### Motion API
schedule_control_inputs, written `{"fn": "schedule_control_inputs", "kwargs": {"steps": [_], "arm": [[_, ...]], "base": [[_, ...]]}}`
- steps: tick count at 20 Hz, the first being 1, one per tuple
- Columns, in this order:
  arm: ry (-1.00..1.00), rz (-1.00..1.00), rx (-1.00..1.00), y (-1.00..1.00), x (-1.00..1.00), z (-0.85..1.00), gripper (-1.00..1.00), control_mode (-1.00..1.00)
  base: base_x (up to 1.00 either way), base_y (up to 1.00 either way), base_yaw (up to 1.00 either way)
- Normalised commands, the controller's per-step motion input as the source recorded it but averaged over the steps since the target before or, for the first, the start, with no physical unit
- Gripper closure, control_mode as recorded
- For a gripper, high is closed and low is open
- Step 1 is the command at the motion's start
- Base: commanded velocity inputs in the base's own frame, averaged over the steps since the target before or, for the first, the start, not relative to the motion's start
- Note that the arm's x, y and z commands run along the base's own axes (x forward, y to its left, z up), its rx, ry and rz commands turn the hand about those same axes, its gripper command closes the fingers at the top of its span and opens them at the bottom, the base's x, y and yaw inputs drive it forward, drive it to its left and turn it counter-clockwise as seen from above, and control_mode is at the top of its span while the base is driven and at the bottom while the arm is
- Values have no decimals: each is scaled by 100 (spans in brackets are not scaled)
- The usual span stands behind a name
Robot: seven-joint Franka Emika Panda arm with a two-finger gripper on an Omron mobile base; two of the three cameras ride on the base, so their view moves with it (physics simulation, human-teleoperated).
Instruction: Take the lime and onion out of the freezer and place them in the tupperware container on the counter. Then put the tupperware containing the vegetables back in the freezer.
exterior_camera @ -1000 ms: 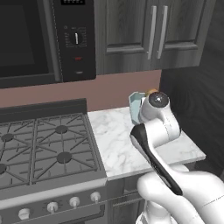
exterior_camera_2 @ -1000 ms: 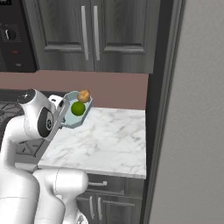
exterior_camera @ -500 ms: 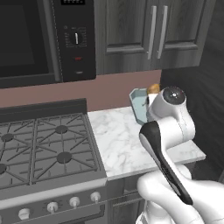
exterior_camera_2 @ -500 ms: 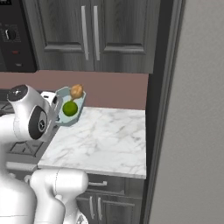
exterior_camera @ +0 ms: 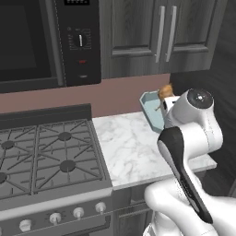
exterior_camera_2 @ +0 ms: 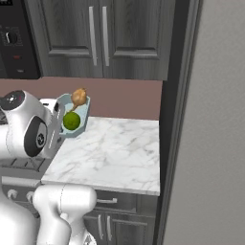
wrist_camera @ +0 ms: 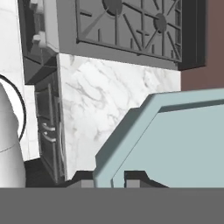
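Hand view: my gripper (wrist_camera: 109, 178) has one fingertip on each side of the container (wrist_camera: 175, 144) rim, so I read it as clamped on that pale blue wall. Jaws are narrow, just the wall between them. The container covers the lower right of this view, tilted, with the marble table (wrist_camera: 109, 96) behind it and the stove (wrist_camera: 131, 26) grates past that. Dark cabinet drawers (wrist_camera: 46, 131) with silver handles run along the table's front edge.

Right base view: container (exterior_camera_2: 62, 103) is up off the table (exterior_camera_2: 115, 153), held tilted at the arm's wrist, open side facing the camera. Lime (exterior_camera_2: 72, 121) sits inside it, low. Onion (exterior_camera_2: 79, 97) is at the upper rim, touching or just above the lime, can't tell which. Both are in the container. The freezer (exterior_camera_2: 210, 134) shows as a tall speckled grey panel along the right side; I can't see its inside from here. Dark upper cabinets (exterior_camera_2: 98, 36) hang over the table.

Left base view: container (exterior_camera: 151, 107) is partly hidden behind the white wrist, above the table's (exterior_camera: 129, 147) back half, near the wall. Onion (exterior_camera: 165, 91) peeks over the rim. The stove (exterior_camera: 46, 156) is just left of the table, and the microwave (exterior_camera: 41, 41) is above the stove.
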Motion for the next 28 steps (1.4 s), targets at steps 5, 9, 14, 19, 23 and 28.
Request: {"fn": "schedule_control_inputs", "kwargs": {"steps": [5, 9, 14, 19, 23, 28], "arm": [[0, 2, -2, -15, -11, 5, 100, -100], [0, 0, 0, -13, 0, 0, 100, -100], [-11, 0, 0, -26, -10, 0, 100, -100], [-13, 0, 0, -35, -31, 4, 100, -100], [-5, 0, 0, -18, -42, 10, 100, -100], [-2, 0, 0, -2, -37, 13, 100, -100]], "base": [[0, 0, 0], [0, 0, 0], [0, 0, 0], [0, 0, 0], [0, 0, 0], [0, 0, 0]]}}
